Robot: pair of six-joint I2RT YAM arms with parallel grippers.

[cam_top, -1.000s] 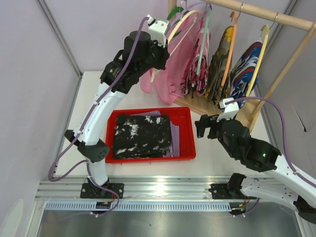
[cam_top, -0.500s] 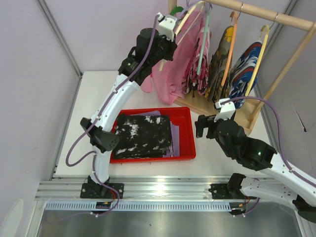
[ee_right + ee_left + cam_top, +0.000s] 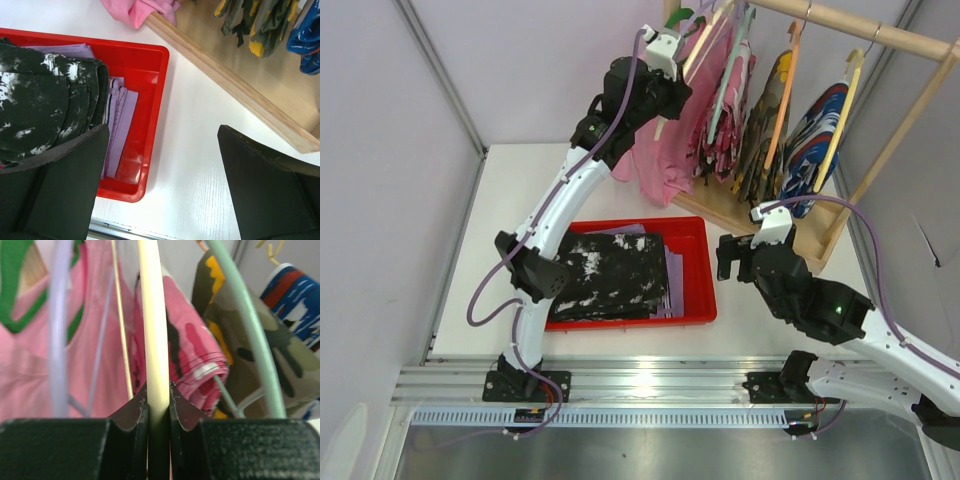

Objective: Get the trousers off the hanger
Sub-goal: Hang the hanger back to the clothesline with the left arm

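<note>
The black white-speckled trousers lie folded in the red tray, on top of the pale lavender trousers. Both show in the right wrist view too, black over lavender. My left gripper is raised high at the clothes rack. It is shut on the cream hanger, whose bare bar runs straight up between the jaws of my left gripper. My right gripper hangs open over the white table just right of the tray, with nothing between its fingers.
A wooden rack rod and its base stand at the back right. On it hang a pink shirt, camouflage garments and a blue-red-white garment. A mint hanger and a lilac hanger flank the cream one.
My left arm has moved the cream hanger slightly down and to the right, closer to the rod. The right gripper has stayed beside the tray, still open.
</note>
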